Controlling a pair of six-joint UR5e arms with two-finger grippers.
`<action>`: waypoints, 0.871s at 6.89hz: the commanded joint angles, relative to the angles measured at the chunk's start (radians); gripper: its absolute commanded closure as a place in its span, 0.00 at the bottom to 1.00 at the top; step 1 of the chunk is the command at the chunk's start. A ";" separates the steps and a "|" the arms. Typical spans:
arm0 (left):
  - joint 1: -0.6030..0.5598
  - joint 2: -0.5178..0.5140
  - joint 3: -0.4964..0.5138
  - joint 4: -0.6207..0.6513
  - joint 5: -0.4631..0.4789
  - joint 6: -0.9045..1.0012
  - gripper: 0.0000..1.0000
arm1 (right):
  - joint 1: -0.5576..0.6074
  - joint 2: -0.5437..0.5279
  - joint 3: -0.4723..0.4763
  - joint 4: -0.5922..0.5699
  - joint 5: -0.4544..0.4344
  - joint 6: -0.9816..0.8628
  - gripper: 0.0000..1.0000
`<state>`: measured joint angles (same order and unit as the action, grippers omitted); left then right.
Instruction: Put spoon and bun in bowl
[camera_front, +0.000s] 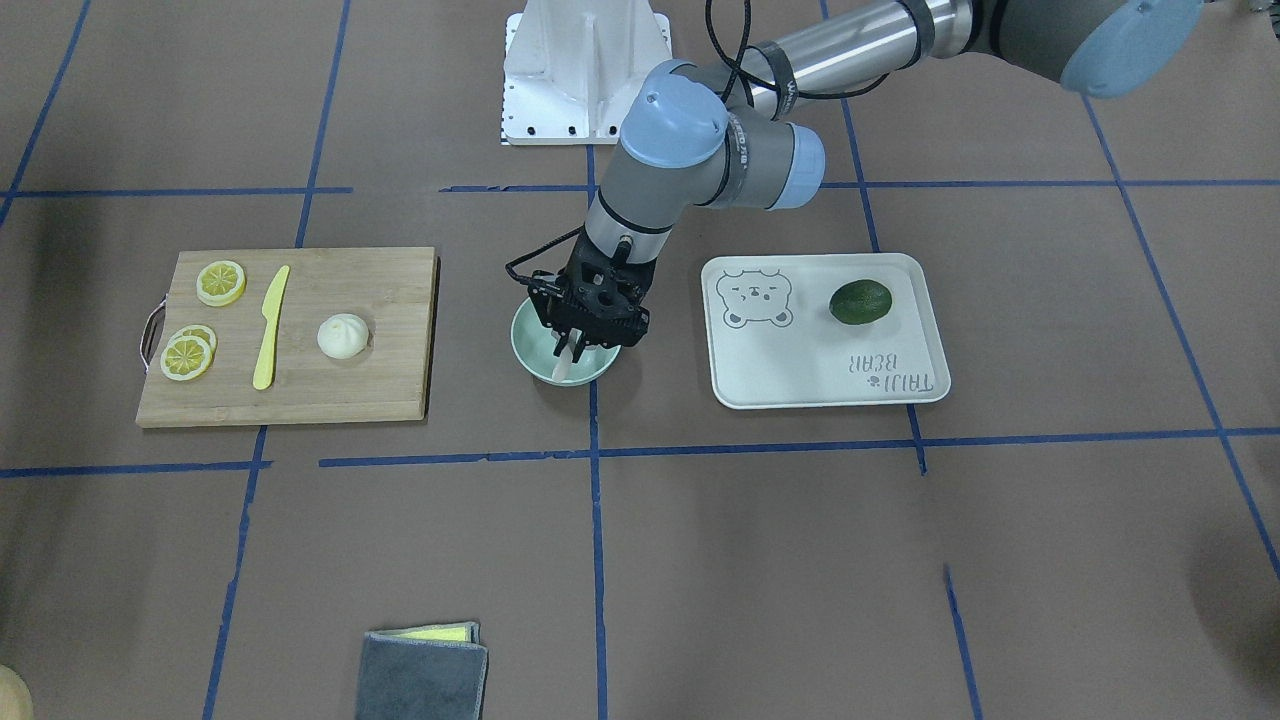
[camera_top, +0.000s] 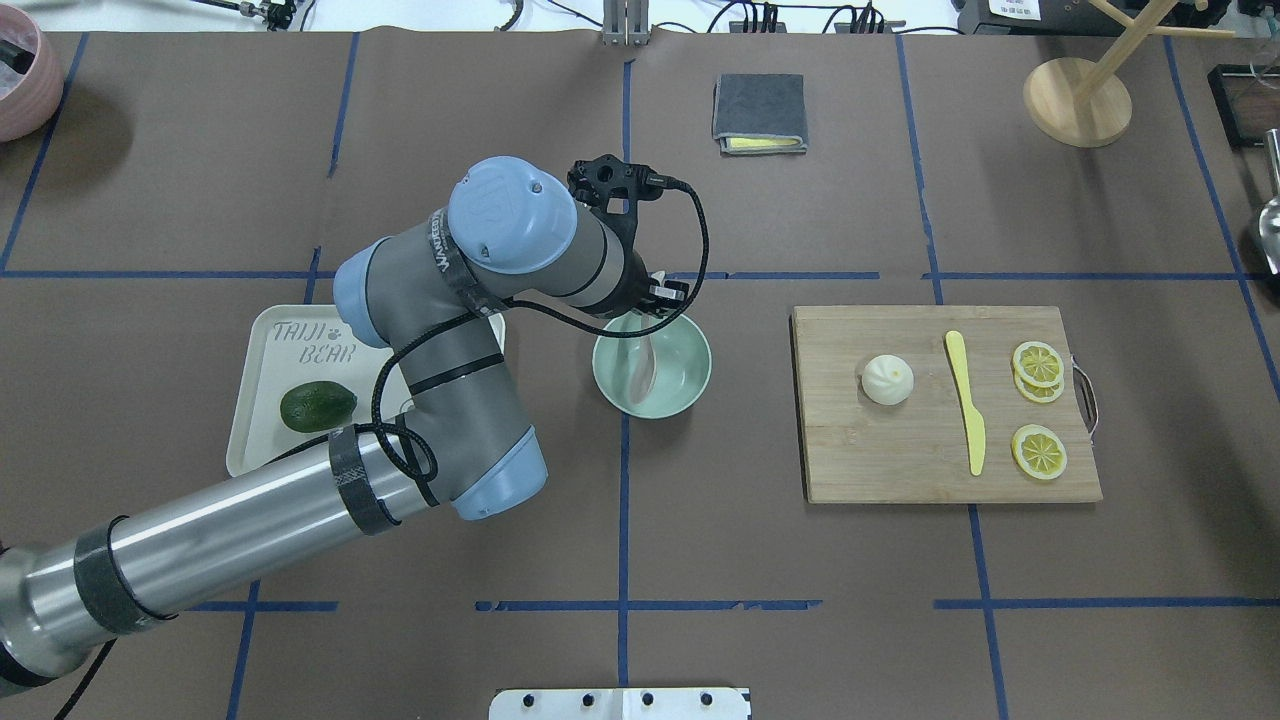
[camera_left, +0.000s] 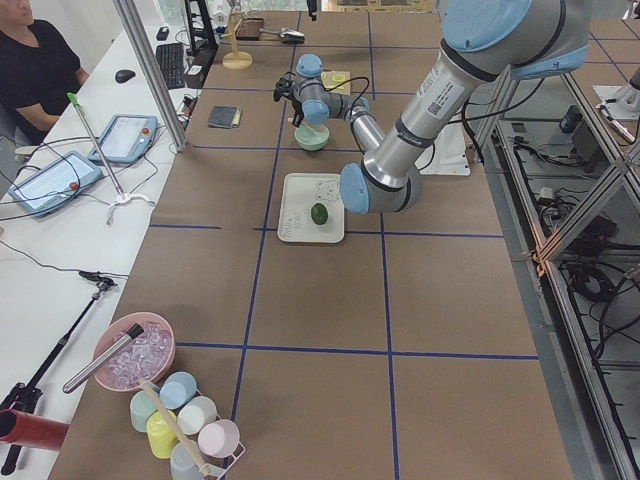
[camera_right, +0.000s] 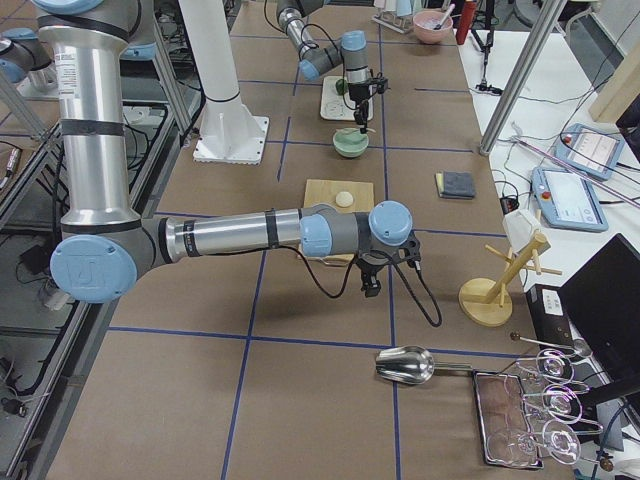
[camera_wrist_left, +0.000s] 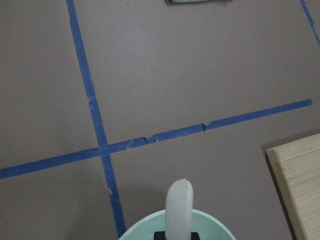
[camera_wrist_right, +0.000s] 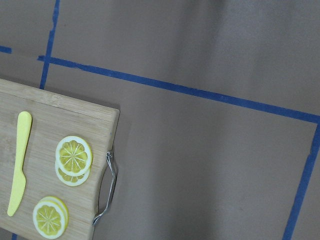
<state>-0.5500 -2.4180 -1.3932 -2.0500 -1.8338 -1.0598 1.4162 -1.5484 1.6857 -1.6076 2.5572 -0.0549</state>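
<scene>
— Mint-green bowl (camera_front: 524, 345): where does it sit?
— Near the middle of the table (camera_front: 700, 560), on a blue tape line. It is between a bamboo cutting board (camera_front: 390, 290) and a white tray (camera_front: 800, 385) with a bear drawing.
— And the spoon (camera_front: 564, 370)?
— Off-white plastic, its upper end between the fingers of the left end effector (camera_front: 578, 345), which are opening. It slants, with its free end down inside the bowl. Whether that end touches the bottom, I cannot tell. The left wrist view shows the spoon standing up over the bowl's rim, with something dark at either side of its base.
— The bun (camera_front: 343, 336)?
— On the cutting board, in the half nearer the bowl, but well apart from the bowl itself. A yellow plastic knife (camera_front: 270, 325) lies beside it. Lemon slices (camera_front: 221, 282) lie beyond the knife, toward the board's metal handle.
— The right end effector (camera_right: 371, 288)?
— It hangs over the table near the cutting board and shows in the right-side view and at the very top edge of the left-side view. Open or closed, I cannot tell. Its wrist camera looks down on the board's handle end, the knife and the lemon slices.
— Anything else?
— A dark green avocado (camera_front: 860, 302) on the tray, and a folded grey cloth (camera_front: 420, 680) near the operators' edge of the table.
</scene>
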 joint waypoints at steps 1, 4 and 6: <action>0.016 0.005 0.002 -0.015 0.062 0.001 0.02 | -0.029 0.007 0.003 0.002 0.030 0.001 0.00; -0.083 0.156 -0.172 0.031 -0.048 0.017 0.04 | -0.145 0.062 0.099 0.003 0.023 0.228 0.00; -0.189 0.322 -0.329 0.143 -0.120 0.267 0.05 | -0.329 0.207 0.095 0.002 -0.138 0.511 0.00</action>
<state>-0.6802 -2.1880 -1.6275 -1.9738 -1.9156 -0.9168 1.1964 -1.4222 1.7776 -1.6051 2.5281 0.2930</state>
